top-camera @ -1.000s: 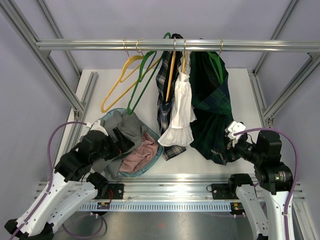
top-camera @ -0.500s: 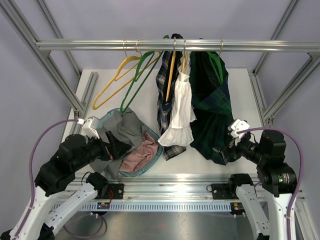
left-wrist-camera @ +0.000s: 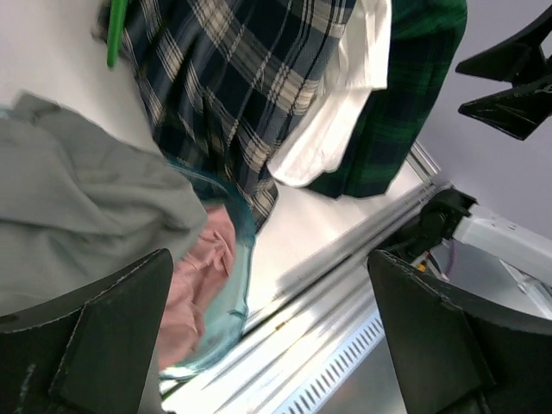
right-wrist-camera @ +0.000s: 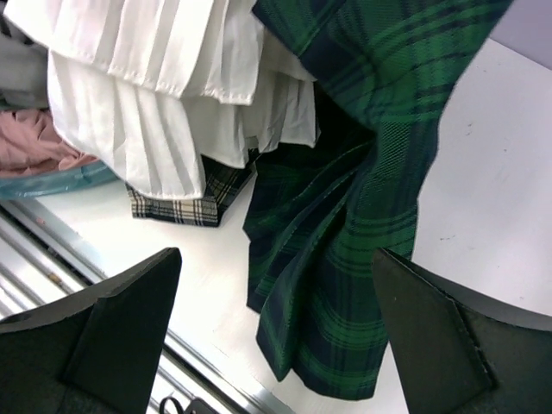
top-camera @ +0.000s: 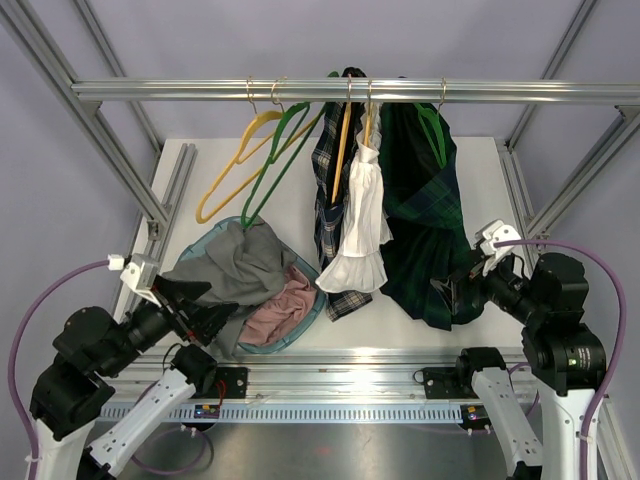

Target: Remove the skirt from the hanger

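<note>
Three skirts on rail [top-camera: 200, 90]; green skirt [top-camera: 425, 220] hangs rightmost. Right pincer [top-camera: 455, 293] apart, beside its hem, holding nothing; left pincer [top-camera: 207, 303] apart, near basket [top-camera: 300, 322]. Advice: grip high at waistband, ease it off hanger [top-camera: 437, 130] sideways.

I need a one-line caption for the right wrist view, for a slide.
Open right gripper facing the green plaid skirt, with a white pleated skirt beside it.

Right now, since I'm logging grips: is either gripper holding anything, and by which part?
Nothing is held: left gripper and right gripper both open and empty.
</note>
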`<control>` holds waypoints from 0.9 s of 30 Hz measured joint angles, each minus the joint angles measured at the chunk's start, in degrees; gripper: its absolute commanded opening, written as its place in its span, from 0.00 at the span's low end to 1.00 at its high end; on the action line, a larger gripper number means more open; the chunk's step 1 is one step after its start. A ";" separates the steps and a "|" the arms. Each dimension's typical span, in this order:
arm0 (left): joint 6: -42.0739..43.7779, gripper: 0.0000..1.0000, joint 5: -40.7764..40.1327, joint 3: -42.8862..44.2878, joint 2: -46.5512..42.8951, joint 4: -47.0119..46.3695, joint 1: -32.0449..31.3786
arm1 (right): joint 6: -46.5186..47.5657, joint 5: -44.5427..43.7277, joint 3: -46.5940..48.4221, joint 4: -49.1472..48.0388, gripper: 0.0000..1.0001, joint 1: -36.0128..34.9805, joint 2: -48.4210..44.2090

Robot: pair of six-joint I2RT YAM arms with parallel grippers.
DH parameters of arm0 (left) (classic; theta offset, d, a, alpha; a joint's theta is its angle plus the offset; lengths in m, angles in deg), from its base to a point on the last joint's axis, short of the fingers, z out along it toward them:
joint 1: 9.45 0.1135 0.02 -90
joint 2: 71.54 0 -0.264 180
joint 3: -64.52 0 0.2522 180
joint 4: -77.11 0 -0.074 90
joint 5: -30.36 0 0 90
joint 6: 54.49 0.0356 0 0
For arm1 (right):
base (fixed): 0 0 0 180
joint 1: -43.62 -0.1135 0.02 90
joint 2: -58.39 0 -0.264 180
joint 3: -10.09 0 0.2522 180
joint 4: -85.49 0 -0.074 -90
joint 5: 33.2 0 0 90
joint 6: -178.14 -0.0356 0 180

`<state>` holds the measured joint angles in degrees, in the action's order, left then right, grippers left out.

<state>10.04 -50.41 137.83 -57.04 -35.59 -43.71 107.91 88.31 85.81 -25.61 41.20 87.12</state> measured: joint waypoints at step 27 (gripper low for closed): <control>23.10 0.99 -19.65 -10.58 -4.24 -25.83 0.00 | -15.80 -27.85 0.70 -11.19 1.00 0.74 2.29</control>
<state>33.14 -70.05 127.25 -61.28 -61.42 -43.71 92.11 60.46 86.51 -36.80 41.95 89.42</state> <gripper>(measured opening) 0.988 0.993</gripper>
